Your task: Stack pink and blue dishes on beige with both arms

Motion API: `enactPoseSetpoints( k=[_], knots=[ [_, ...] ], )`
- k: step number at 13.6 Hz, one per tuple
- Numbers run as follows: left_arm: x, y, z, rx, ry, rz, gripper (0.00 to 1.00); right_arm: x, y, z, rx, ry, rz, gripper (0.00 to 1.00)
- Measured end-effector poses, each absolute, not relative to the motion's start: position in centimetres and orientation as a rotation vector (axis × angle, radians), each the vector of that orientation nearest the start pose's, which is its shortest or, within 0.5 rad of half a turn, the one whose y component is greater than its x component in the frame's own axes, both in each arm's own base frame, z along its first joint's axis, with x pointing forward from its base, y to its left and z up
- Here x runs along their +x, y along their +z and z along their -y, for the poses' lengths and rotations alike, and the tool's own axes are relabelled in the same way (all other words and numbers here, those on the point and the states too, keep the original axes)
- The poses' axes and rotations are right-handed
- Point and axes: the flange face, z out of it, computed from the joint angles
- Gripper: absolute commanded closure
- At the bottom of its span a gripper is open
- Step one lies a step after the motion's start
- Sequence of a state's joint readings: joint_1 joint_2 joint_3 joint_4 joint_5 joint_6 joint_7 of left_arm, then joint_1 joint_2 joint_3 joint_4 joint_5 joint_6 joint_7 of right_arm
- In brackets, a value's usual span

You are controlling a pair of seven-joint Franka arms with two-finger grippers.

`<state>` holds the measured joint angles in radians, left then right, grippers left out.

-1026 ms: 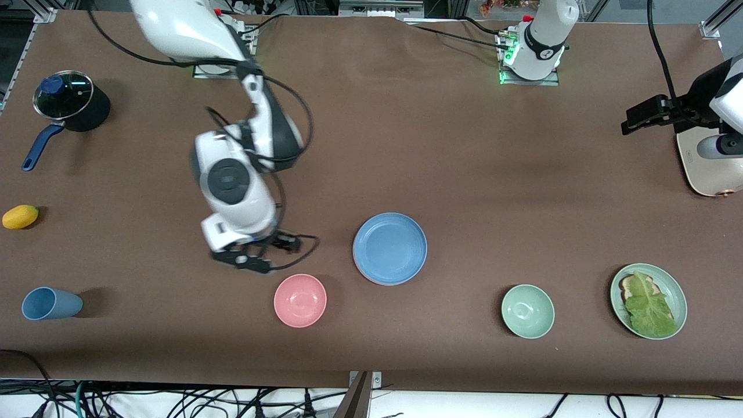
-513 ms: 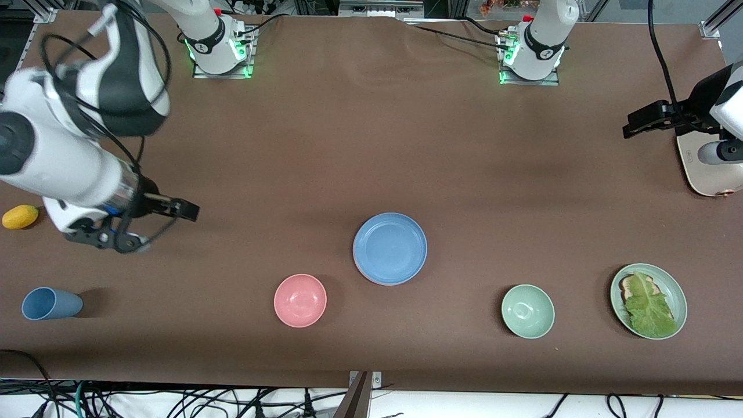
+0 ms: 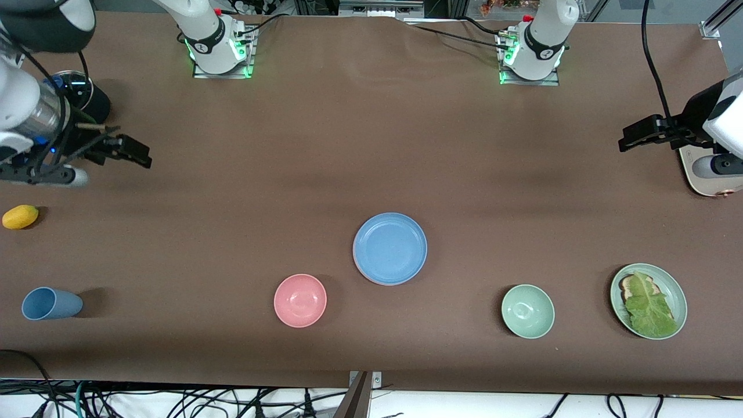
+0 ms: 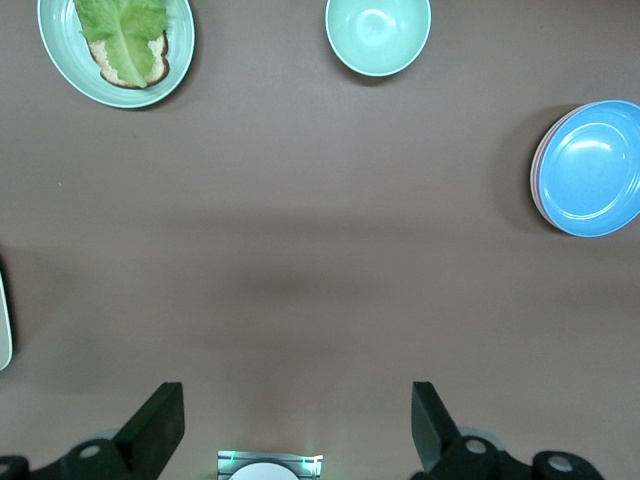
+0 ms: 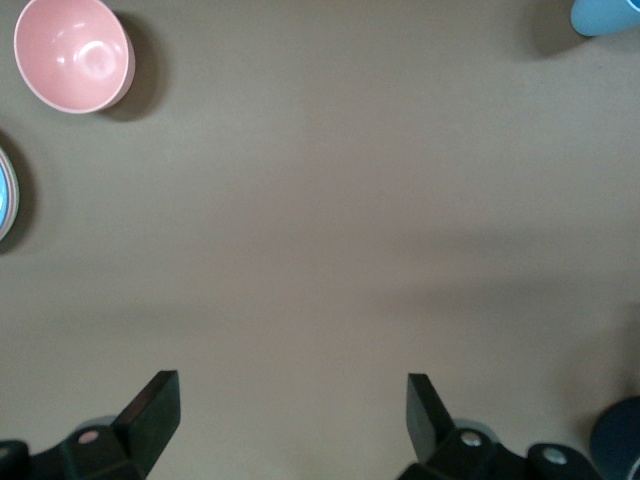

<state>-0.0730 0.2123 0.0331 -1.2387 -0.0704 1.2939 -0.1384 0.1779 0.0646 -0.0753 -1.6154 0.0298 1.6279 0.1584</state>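
The sky blue plate [image 3: 390,248] lies mid-table on top of a stack, and it also shows in the left wrist view [image 4: 590,168]. A thin pinkish rim [image 4: 534,180] peeks out under its edge. The beige plate is hidden from view. My right gripper [image 3: 107,164] hangs open and empty over the right arm's end of the table, beside the pot; its wrist view shows the jaws [image 5: 290,425] wide apart over bare table. My left gripper [image 3: 638,133] waits open and empty [image 4: 298,430] at the left arm's end, by the white appliance.
Nearer the front camera than the stack are a pink bowl [image 3: 300,300], a pale green bowl [image 3: 527,311] and a green plate with lettuce on bread [image 3: 648,301]. A blue cup [image 3: 49,303], a yellow fruit [image 3: 20,216] and a lidded black pot [image 3: 72,101] sit at the right arm's end.
My right arm has swung away from beside the pink bowl to its own end of the table, up toward the pot. The left arm has barely moved. The plates stay put.
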Motion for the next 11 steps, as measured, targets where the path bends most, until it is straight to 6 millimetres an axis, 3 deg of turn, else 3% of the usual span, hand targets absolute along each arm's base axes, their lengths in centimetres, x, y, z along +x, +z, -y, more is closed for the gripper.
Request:
enactPoseSetpoints(
  k=[3, 11],
  knots=[
    [58.9, 63.3, 3.5, -3.178, 0.242, 0.134, 0.00, 56.4, 58.1, -7.3, -3.141, 0.063, -0.049, 0.00],
    [59.3, 63.1, 3.5, -3.181, 0.221, 0.136, 0.00, 56.2, 58.7, -6.9, -3.143, 0.083, -0.030, 0.00]
  ],
)
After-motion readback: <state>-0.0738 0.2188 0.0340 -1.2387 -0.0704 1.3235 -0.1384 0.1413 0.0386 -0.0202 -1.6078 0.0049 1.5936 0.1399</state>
